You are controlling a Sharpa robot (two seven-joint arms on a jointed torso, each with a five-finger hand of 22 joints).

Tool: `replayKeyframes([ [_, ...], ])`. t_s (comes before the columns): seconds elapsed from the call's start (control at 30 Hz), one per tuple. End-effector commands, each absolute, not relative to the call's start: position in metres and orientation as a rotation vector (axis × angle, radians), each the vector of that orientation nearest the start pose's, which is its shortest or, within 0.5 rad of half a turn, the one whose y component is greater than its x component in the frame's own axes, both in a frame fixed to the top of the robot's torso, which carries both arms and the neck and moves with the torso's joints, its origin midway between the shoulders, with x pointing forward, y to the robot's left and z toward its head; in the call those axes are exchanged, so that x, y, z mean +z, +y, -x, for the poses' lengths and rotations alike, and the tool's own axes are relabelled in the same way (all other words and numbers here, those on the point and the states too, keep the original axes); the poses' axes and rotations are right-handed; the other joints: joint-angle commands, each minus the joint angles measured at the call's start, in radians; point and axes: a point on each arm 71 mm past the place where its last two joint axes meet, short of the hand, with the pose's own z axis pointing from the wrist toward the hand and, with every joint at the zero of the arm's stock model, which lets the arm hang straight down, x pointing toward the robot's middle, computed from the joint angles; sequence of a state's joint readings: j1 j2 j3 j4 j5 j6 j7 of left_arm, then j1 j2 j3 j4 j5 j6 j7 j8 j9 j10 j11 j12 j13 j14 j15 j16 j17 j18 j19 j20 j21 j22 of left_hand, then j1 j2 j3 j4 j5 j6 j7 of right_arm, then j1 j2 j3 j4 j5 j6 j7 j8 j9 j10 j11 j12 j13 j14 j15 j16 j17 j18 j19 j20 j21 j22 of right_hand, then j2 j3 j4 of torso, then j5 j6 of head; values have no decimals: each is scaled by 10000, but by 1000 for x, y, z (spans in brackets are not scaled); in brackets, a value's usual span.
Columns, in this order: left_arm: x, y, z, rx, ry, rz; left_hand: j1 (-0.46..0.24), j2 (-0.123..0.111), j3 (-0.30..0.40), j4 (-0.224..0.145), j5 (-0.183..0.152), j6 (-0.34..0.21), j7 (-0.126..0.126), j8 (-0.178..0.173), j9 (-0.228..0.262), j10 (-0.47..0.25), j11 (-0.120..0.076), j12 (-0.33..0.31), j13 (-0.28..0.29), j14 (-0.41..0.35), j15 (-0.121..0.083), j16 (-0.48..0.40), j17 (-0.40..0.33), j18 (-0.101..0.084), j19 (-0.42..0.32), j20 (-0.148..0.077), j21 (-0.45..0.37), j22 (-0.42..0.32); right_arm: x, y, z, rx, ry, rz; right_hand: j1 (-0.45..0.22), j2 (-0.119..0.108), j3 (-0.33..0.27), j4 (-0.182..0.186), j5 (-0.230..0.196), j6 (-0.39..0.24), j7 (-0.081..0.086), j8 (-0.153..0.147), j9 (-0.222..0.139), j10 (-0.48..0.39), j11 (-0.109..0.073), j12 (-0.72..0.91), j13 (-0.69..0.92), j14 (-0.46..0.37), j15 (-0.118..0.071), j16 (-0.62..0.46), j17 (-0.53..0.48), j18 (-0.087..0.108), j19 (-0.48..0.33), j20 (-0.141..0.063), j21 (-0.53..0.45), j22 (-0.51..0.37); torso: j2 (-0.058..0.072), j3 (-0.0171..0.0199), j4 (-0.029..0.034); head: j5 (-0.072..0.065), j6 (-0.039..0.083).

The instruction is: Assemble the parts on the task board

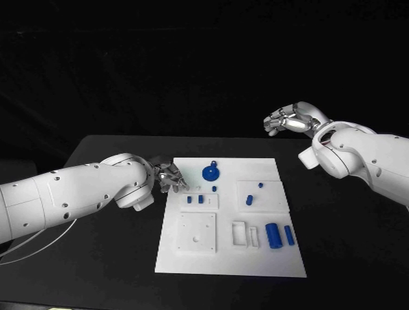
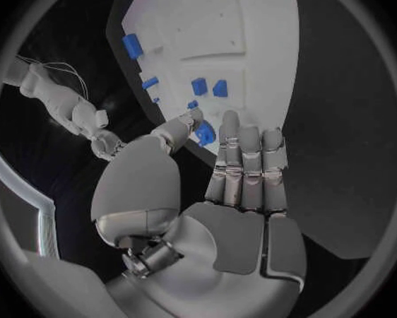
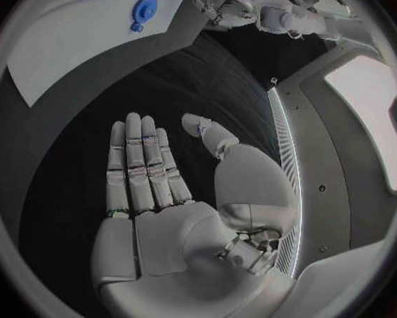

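Blue round part [image 1: 210,172], flat white task board [image 1: 204,258]

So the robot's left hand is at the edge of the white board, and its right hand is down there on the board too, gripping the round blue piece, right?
Not quite. The left hand is indeed at the task board's edge, but the right hand is raised beyond the board's far side, fingers apart and holding nothing. The round blue piece lies on the board untouched. The head view shows this; the right wrist view confirms the empty palm.
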State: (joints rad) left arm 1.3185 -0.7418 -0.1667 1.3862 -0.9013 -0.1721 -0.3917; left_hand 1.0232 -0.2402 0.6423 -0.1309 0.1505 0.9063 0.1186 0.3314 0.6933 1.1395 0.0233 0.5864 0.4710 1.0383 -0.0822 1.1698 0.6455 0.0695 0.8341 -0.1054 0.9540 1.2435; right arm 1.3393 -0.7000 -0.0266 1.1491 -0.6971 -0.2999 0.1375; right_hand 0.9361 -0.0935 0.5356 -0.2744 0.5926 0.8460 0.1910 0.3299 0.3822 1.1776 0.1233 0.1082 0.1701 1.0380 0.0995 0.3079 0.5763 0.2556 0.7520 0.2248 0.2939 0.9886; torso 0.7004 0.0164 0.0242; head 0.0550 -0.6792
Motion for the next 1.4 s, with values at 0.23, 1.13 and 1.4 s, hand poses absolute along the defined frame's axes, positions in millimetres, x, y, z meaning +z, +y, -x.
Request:
replayKeyframes([
  [0.23, -179, 179, -521, -8488, 17572, 2037, 1457, 562, 284, -983, 27, -65, 117, 149, -184, -340, 207, -828, -386, -146, 226, -600, -275, -272, -166, -525, -416, -75, -124, -244, -574, 9830, 15246, -4859, -18, -41, -71, -8, 35, -83, 20, -40, -16, 79, -7, -66, -16, 14, 85, -56, 10, 62, -2, 35, -40, 9, 8, 1, -1, -13, 60],
  [1.13, -197, 115, -531, -6573, 17120, -5140, 1801, 661, 134, -1327, -293, 381, 96, -483, -831, -3, 564, -4277, -1868, 1507, 478, -217, 14, 428, 1172, -313, 85, 341, -124, -239, -574, 9943, 15281, -4787, -10, -32, -69, -10, 36, -84, 21, -38, -18, 89, -6, -72, -16, 18, 84, -58, 13, 62, 2, 35, -44, 11, 69, -25, -92, -54, 160],
  [1.4, -205, 110, -533, -6148, 17529, -5695, 1846, 666, 137, -1323, -275, 245, 97, -631, -937, -264, 630, -4661, -2105, 1718, 539, -128, 63, 569, 1379, -251, 207, 399, -124, -237, -574, 9985, 15286, -4759, -10, -32, -69, -10, 36, -84, 21, -37, -19, 90, -6, -73, -16, 19, 84, -58, 14, 62, 3, 35, -44, 11, 68, -24, -80, -64, 123],
])
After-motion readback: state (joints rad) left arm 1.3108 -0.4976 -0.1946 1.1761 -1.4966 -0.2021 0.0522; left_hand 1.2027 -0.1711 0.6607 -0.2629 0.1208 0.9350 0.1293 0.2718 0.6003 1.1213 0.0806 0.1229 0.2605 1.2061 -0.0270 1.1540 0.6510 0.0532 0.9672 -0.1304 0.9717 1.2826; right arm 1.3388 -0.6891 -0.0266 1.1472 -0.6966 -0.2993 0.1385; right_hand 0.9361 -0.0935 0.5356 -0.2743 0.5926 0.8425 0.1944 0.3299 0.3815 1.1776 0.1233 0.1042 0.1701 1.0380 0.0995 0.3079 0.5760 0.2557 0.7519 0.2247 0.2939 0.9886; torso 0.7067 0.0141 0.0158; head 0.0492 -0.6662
